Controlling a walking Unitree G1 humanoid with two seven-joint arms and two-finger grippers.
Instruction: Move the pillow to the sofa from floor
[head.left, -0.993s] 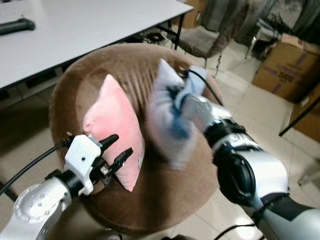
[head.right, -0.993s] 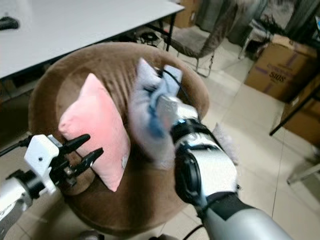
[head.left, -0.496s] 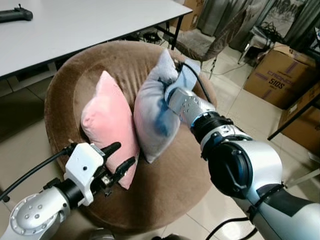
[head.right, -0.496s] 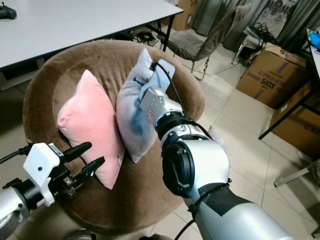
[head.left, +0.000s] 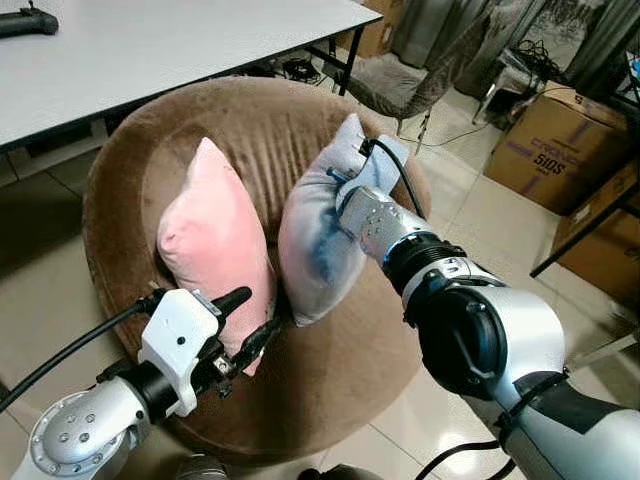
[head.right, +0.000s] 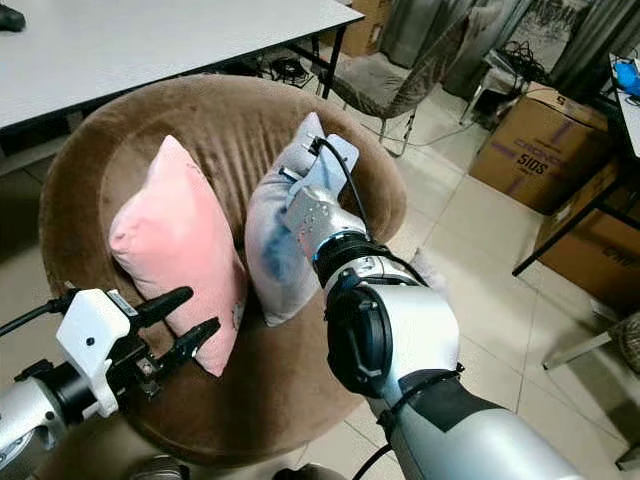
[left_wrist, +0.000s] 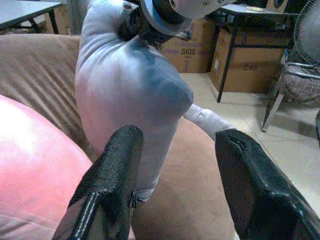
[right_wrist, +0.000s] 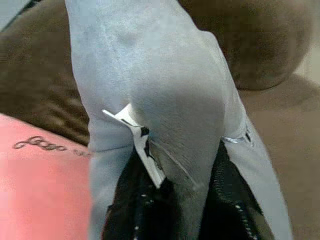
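A grey-blue pillow (head.left: 315, 240) stands on end in the seat of the round brown sofa (head.left: 250, 120), leaning beside a pink pillow (head.left: 210, 245). My right gripper (head.left: 345, 185) is shut on the grey pillow's upper part; in the right wrist view the cloth (right_wrist: 165, 75) bunches between the black fingers (right_wrist: 130, 215). My left gripper (head.left: 250, 320) is open and holds nothing, low at the sofa's front by the pink pillow's bottom corner. In the left wrist view the grey pillow (left_wrist: 125, 85) stands just beyond its fingertips (left_wrist: 120, 165).
A white table (head.left: 150, 40) stands behind the sofa with a black controller (head.left: 25, 20) on it. A cardboard box (head.left: 545, 150), a chair (head.left: 420, 80) and a black table leg (head.left: 590, 220) are at the right, on the tiled floor (head.left: 470, 200).
My right gripper has kept the grey pillow at about the same height, only turning it a little in the sofa seat against the pink pillow. The left gripper has hardly moved.
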